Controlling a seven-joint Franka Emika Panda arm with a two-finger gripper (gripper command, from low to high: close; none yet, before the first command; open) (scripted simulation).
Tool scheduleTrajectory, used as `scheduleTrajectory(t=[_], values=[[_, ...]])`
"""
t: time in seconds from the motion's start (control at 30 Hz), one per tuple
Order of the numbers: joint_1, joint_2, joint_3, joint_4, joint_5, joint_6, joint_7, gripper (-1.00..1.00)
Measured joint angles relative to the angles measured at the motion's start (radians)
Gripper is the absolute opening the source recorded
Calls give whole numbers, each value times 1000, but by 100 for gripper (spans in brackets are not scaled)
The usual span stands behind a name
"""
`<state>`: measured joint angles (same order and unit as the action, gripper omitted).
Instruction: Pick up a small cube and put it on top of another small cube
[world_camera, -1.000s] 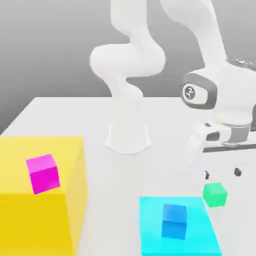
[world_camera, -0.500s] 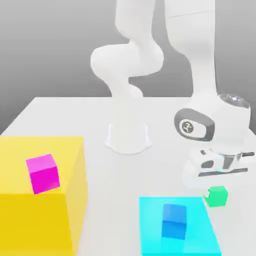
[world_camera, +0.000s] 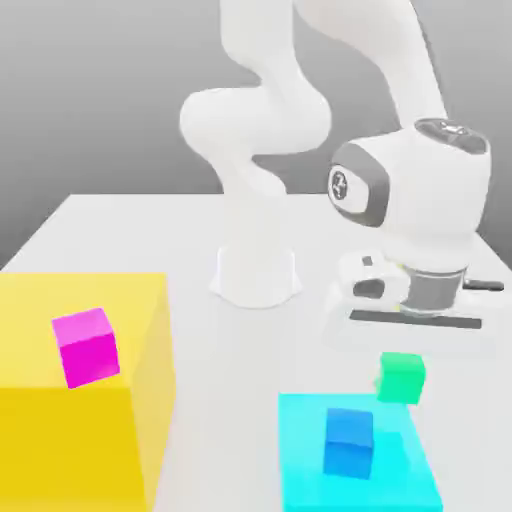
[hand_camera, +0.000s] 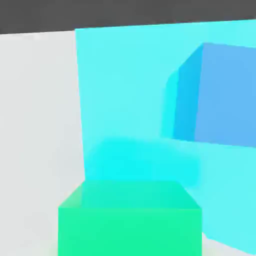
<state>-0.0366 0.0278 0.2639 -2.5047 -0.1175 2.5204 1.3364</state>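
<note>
Mint-green cube (world_camera: 401, 377) held in pincer (world_camera: 410, 352), beside blue cube (world_camera: 349, 442)

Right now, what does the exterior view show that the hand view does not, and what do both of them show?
Exterior view alone: the white arm, the yellow block and the magenta cube on it. Hand view alone: a close look at the mint-green cube's top face and the blue cube's side. Both: the mint-green cube, the blue cube, the cyan block and the white table.
</note>
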Motion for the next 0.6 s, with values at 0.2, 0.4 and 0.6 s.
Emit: scheduleTrajectory(t=[0.2,0.4,0.6], values=[[-210,-84,-112,185,67,-261,-93,-100],[-348,-127,-206,299,127,-414,-171,-100],[-350,-88,-207,247,129,-322,-175,100]])
